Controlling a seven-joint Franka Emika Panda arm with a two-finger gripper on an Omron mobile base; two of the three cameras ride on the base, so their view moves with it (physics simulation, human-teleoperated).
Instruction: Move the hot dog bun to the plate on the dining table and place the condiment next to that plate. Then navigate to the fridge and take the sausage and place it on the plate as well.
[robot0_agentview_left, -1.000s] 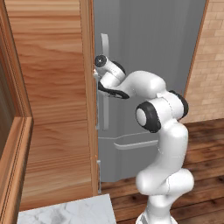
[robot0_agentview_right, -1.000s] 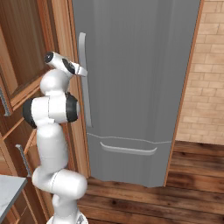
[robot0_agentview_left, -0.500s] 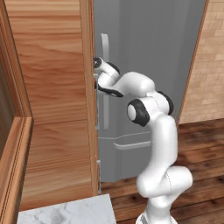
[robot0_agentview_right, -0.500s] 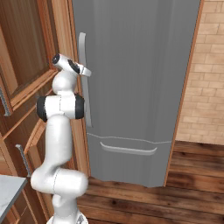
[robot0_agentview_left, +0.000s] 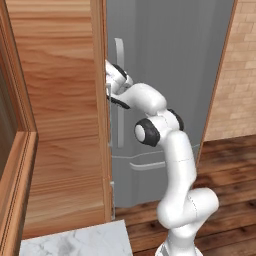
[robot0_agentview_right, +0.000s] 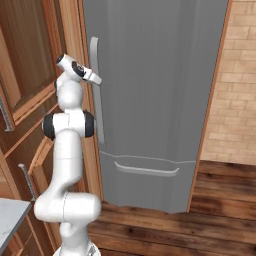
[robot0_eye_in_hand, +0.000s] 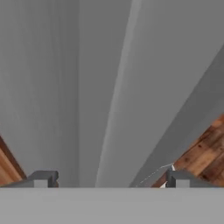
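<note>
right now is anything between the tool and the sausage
Yes: the fridge door is shut, so it closes off the inside and no sausage can be seen. The tool is open, up at the door's vertical handle, fingertips apart.

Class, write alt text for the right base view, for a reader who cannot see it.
A white robot arm reaches its gripper up to the long vertical handle of a tall grey fridge whose doors are shut. Wooden cabinets stand to the left, a brick wall to the right, above a dark wood floor.
</note>
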